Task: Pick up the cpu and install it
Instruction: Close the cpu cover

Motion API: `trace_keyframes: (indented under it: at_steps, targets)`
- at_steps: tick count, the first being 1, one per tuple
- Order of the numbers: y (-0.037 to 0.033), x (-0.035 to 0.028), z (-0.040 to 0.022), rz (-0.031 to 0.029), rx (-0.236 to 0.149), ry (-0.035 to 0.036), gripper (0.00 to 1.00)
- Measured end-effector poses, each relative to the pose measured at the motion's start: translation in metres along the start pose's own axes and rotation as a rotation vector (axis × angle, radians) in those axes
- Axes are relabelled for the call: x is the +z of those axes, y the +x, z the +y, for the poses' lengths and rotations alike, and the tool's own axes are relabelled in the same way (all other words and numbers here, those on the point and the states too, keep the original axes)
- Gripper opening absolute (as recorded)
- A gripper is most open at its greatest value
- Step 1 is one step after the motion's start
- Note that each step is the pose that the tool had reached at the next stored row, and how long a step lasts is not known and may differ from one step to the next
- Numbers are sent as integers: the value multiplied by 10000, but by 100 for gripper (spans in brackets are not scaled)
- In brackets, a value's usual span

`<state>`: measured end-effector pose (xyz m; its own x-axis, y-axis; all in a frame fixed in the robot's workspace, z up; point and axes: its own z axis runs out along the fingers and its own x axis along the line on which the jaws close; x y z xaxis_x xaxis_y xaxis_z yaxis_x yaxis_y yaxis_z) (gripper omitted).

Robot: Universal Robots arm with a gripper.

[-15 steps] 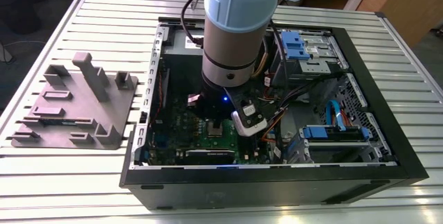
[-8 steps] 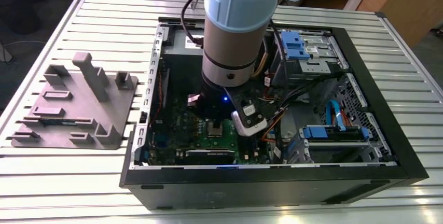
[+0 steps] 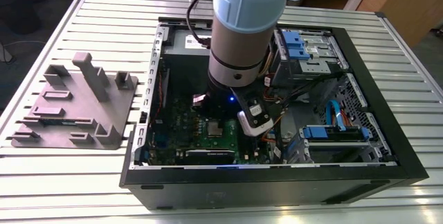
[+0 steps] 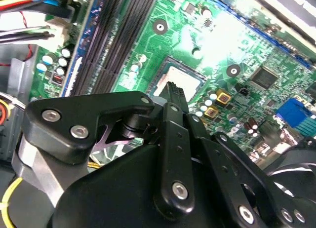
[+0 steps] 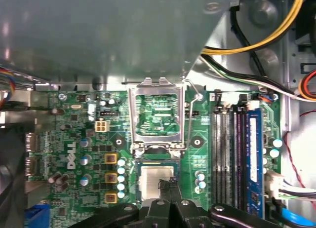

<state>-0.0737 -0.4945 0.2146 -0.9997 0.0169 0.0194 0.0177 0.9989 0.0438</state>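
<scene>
Silver cpu [image 5: 150,177] in socket [image 5: 137,181], tool [image 5: 168,183] above — closed

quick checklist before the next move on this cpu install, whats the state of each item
1. load plate raised clear of the socket: ok
2. cpu lying flat inside the socket: ok
3. cpu fully seated and turned the right way: cannot tell
4. gripper directly over the cpu: ok
5. yellow cable running well away from the socket: ok
</scene>
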Motion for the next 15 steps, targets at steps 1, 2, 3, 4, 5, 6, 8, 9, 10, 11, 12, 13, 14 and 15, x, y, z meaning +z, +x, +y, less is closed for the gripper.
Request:
trace_keyframes:
  at_steps: [1, 2, 3, 4, 5, 6, 8, 9, 10, 11, 12, 13, 14, 15]
  targets:
    - [-14, 1, 1, 0, -2, -1, 10]
    - [-28, 1, 1, -1, -4, -1, 10]
    - [-41, 1, 2, 0, -5, 0, 10]
    - [-54, 2, 4, 0, -7, 1, 10]
    - [-67, 2, 5, 0, -8, 0, 10]
    - [-82, 3, 6, 0, -10, 1, 10]
    - [-111, 3, 6, 0, -13, 1, 10]
    - [-117, 3, 6, 1, -14, 1, 10]
    - [-117, 3, 6, 1, -14, 1, 10]
    - [-118, 3, 6, 1, -14, 1, 10]
    - [-119, 3, 7, 1, -14, -9, 10]
    - [-119, 3, 7, 1, -15, -21, 10]
    - [-119, 3, 7, 1, -14, -21, 10]
    - [-119, 3, 7, 1, -14, -21, 10]
